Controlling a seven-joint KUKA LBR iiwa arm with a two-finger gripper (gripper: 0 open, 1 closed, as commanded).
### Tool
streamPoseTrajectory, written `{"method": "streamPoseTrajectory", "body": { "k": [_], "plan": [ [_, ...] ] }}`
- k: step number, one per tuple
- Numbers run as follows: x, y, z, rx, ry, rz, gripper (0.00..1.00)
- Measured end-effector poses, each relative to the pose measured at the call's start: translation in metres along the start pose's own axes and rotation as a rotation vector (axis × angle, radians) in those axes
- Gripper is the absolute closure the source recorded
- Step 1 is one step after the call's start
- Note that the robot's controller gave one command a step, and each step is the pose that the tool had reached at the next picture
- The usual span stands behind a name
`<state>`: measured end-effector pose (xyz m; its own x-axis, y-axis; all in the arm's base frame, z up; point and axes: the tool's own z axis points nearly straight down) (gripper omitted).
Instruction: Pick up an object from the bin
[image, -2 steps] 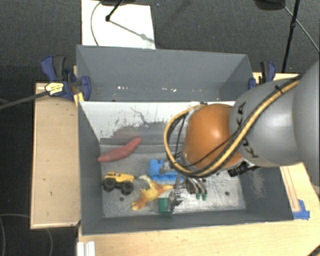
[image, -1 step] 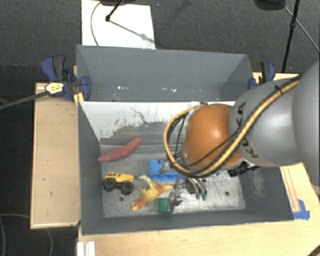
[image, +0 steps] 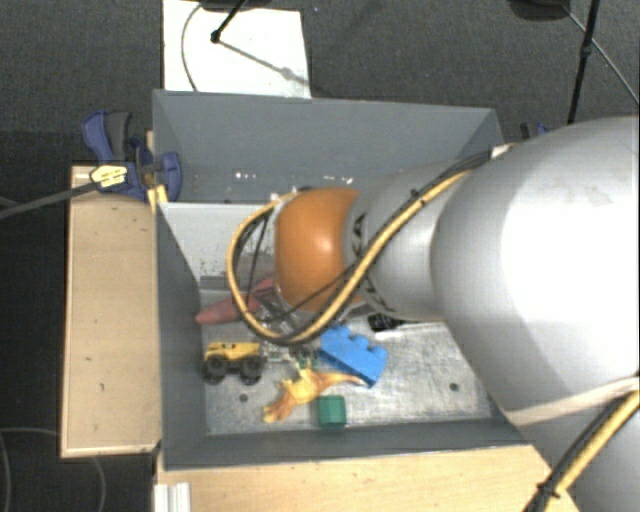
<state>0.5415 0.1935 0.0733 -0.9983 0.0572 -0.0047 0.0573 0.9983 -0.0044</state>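
A large silver-grey arm (image: 520, 270) reaches from the right into a grey metal bin (image: 182, 340). Its wrist wears a smooth, rounded orange cover (image: 312, 250), looped with yellow and black cables. Below the cover the hand (image: 284, 346) hangs low over the bin floor, mostly hidden in shadow; whether it is wide or narrow cannot be told, and nothing can be seen held in it.

A few small things lie close together under and around the hand. A yellow toy truck (image: 232, 360) with black wheels is just to its left. A blue plastic block (image: 352, 352) with studs on top is just to its right. In front lies a curved yellow toy (image: 300, 390), and beside that a small green cube (image: 331, 411). A long pinkish thing (image: 232, 309) lies behind, against the left wall.

The step looks like the approach, with no grasp yet made. The next move probably calls for settling on one thing, truck or block, and closing on it squarely; both are hard plastic and may slide on the metal.
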Motion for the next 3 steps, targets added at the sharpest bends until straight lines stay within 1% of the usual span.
{"method": "streamPoseTrajectory", "body": {
  "k": [1, 2, 3],
  "plan": [
    [0.000, 0.000, 0.000, 0.000, 0.000, 0.001, 1.00],
    [0.013, 0.025, -0.210, -0.005, 0.004, -0.054, 1.00],
    [0.013, 0.027, -0.231, -0.007, -0.002, -0.060, 1.00]
  ]
}}
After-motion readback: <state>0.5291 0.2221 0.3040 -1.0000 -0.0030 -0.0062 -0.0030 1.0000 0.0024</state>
